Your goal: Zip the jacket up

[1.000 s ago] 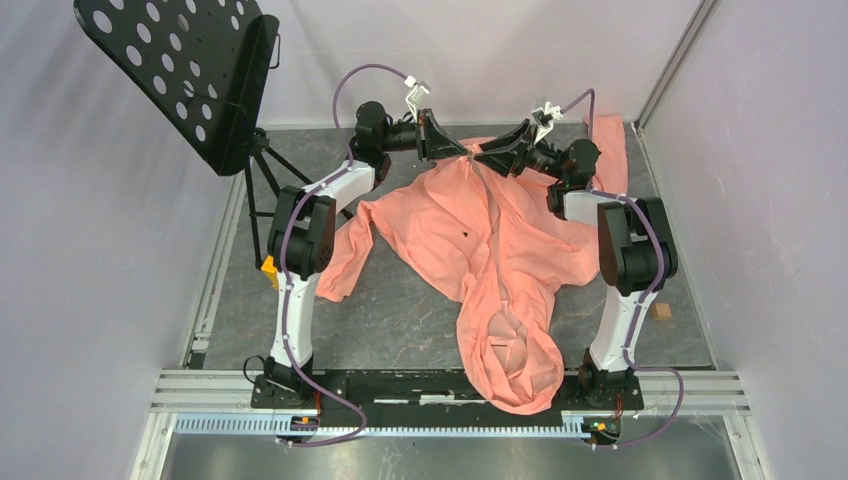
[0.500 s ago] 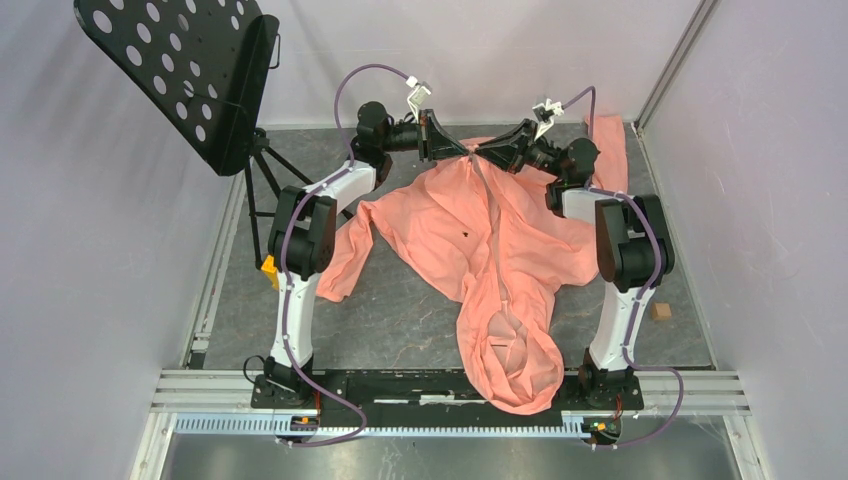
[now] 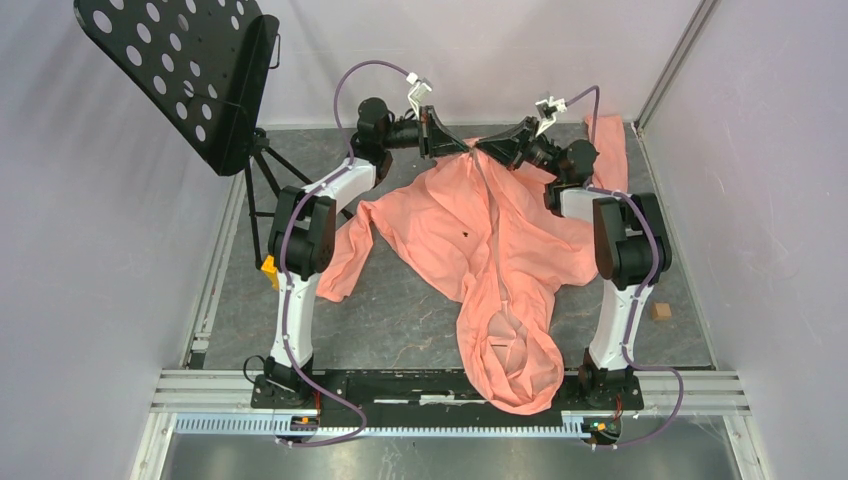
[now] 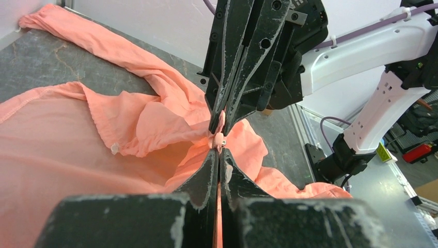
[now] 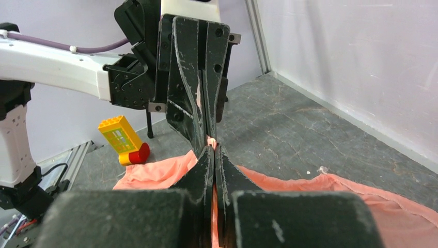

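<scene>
From above, the salmon-pink jacket was pictured spread across the grey desk. Its hood was draped over the near edge between the arm bases, and its hem was lifted at the far side. The left claw and the right claw were brought tip to tip there, at the far end of the paler zipper strip. One sleeve was laid out to the left and another was stretched toward the far right corner. A perforated black music stand was set at the far left.

In the left wrist view, the left claw was shown pinched shut on a thin fold of jacket. The right claw was clamped just beyond it, with a small pale tab caught between the two.

In the right wrist view, the right claw was closed tight on pink fabric, opposite the left claw. A yellow brick and a red cylinder were seen on the desk behind.
</scene>
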